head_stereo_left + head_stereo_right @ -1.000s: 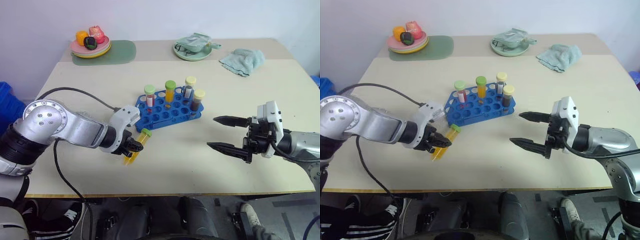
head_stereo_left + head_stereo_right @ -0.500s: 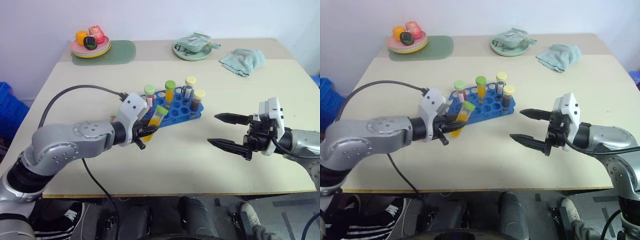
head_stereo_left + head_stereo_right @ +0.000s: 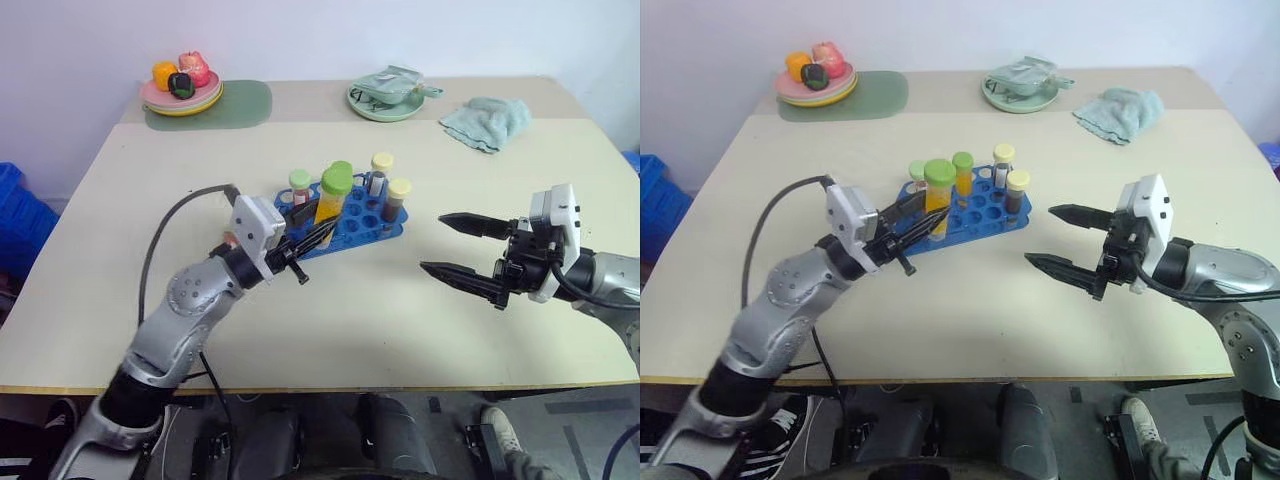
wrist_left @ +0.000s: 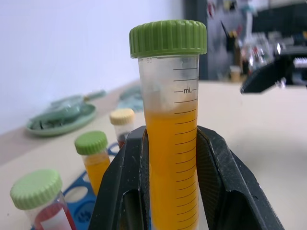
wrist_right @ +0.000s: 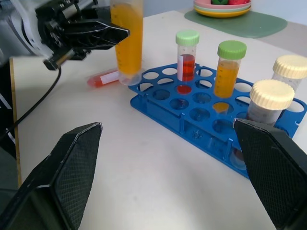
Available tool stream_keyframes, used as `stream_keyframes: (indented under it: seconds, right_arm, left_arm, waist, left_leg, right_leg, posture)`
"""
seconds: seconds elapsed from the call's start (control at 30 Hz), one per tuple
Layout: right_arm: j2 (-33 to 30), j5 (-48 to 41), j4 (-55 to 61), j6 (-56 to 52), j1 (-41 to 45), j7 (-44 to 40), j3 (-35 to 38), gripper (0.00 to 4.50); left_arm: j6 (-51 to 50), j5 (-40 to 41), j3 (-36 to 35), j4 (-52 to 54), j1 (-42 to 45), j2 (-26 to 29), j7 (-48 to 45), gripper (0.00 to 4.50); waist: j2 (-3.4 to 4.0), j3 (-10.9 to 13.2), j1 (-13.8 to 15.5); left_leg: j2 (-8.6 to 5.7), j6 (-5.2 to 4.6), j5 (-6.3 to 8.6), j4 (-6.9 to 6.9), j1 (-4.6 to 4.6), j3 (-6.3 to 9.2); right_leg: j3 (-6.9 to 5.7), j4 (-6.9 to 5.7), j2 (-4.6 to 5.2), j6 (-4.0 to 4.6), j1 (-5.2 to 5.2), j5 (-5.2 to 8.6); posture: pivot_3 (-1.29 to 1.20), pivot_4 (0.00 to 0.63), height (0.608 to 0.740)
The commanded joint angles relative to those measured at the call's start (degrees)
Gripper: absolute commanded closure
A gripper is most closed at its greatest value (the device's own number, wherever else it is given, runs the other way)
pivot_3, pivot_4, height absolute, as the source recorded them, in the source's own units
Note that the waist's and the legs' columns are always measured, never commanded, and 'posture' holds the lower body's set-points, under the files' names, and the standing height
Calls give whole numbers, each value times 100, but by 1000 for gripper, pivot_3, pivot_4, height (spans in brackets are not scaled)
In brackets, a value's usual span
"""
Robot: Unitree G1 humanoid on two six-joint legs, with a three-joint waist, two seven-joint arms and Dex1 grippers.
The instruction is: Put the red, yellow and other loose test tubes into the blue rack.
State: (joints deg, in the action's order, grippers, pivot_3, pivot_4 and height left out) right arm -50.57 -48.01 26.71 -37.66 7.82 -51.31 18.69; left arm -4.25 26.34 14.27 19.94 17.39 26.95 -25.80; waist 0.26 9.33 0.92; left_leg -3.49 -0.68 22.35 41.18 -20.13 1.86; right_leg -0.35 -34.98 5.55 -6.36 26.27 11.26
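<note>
My left gripper (image 3: 312, 236) is shut on a green-capped tube of yellow liquid (image 4: 171, 158), held upright. Its lower end hangs just off the left end of the blue rack (image 3: 366, 223). The rack holds several capped tubes: a red one (image 5: 186, 56), an orange one (image 5: 230, 67) and two with cream caps (image 3: 398, 195). A loose red tube (image 5: 103, 78) lies on the table beside the rack's left end. Right of the rack, my right gripper (image 3: 431, 242) hovers open with nothing between its fingers, pointing toward the rack.
At the back left, a pink plate of toy fruit (image 3: 181, 95) sits on a green mat. A green plate with a cloth (image 3: 386, 98) and a teal towel (image 3: 486, 120) lie at the back right. A blue bin (image 3: 14, 212) stands off the table's left side.
My left gripper has lifted the yellow tube from low over the table, turned it from slanted to upright and carried it right to the rack's left end. The right gripper has moved only slightly.
</note>
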Motion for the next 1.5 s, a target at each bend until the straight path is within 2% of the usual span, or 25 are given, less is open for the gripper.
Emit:
stream_keyframes:
  seconds: [0.03, 0.23, 0.4, 0.53, 0.7, 1.03, 1.5]
  right_arm:
    - [-22, -137, 102, -57, 61, 106, 241, 0]
    - [29, -77, 36, -26, -78, 236, 356, 0]
    - [114, 38, 28, 38, -70, 400, 280, 0]
    - [147, 34, 101, 12, -29, 489, 290, 0]
    - [145, 7, 139, -15, -21, 564, 335, 0]
    - [154, -37, 271, -44, -165, 669, 427, 0]
    - [99, -29, 284, -35, -175, 708, 483, 0]
  left_arm:
    - [899, -473, -173, -453, 40, -512, -99, 3743]
    - [1810, -1050, -142, -1640, 594, -1371, -201, 3743]
    - [2568, -1612, -120, -2714, 1094, -1884, -129, 3743]
    - [2856, -1758, -178, -3369, 1392, -2181, -105, 3743]
    - [3070, -1795, -254, -3824, 1449, -2368, -146, 3743]
    - [3165, -2277, -201, -3883, 1270, -2538, 6, 3743]
    - [3242, -2145, -306, -4492, 1376, -2772, -101, 3743]
  waist:
    - [0, 0, 3]
    - [-2, -1, 20]
    - [-3, -2, 9]
    - [-4, -2, 0]
    - [-3, -2, -5]
    - [-4, -2, 31]
    - [-4, -2, 136]
  left_leg:
    - [0, -1, 1, 0, 0, 0]
    - [-1, -3, 2, 5, -2, 0]
    - [0, -6, 3, 6, 1, -1]
    - [-1, -8, 3, 7, -2, -2]
    - [0, -8, 3, 6, 0, -2]
    - [0, -9, 4, 7, -1, -2]
    - [-1, -9, 4, 10, -2, -3]
  right_leg:
    - [0, 0, 0, 0, 0, 0]
    - [-2, -2, 0, -1, 0, 0]
    - [-2, -4, -1, -2, -2, -1]
    - [-4, -3, -1, -2, -2, -1]
    - [-4, -4, -1, -2, 0, -1]
    - [-4, -2, -1, -2, -1, -1]
    - [-4, -1, -1, -2, -2, -1]
  posture:
    - [0, 150, 740]
    - [0, 150, 740]
    - [0, 150, 740]
    - [0, 150, 740]
    - [0, 150, 740]
    - [0, 150, 740]
    - [0, 150, 740]
